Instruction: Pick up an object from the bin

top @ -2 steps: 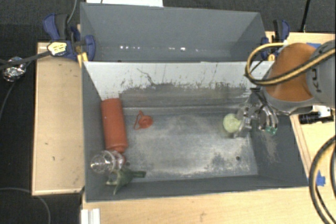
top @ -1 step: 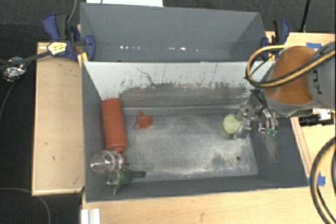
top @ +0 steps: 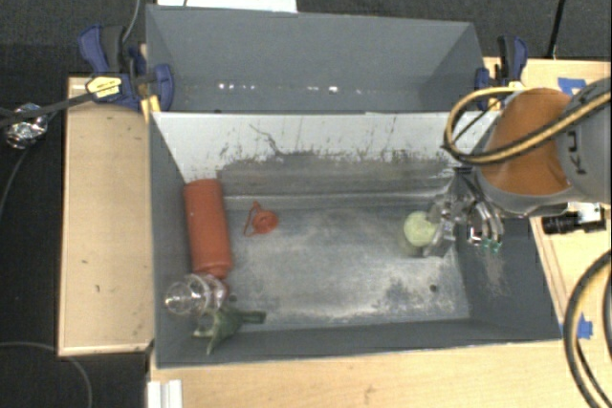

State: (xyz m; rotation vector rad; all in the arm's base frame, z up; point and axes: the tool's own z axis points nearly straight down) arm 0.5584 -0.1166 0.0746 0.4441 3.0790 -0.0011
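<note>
bin [top: 316, 72]: grey sheet metal, matt. Walls smooth, far wall scratched, floor scuffed and worn to pale streaks, worst toward 5 o'clock. 9 o'clock: cylinder [top: 207, 226], red-brown, matt, smooth, plastic or rubber, can't tell which. Just beside it a small red-orange piece [top: 261, 222], slight sheen, plastic-looking. 7 o'clock: clear object [top: 189, 294], glossy with bright highlights, glass or clear plastic. The dark green item [top: 222, 324] touching it is matt. 3 o'clock: pale green ball [top: 419, 230], matt, soft-looking. The gripper [top: 448, 232] there is bare metal and glints. wrist cover [top: 531, 148]: orange, smooth, slight gloss.
</note>
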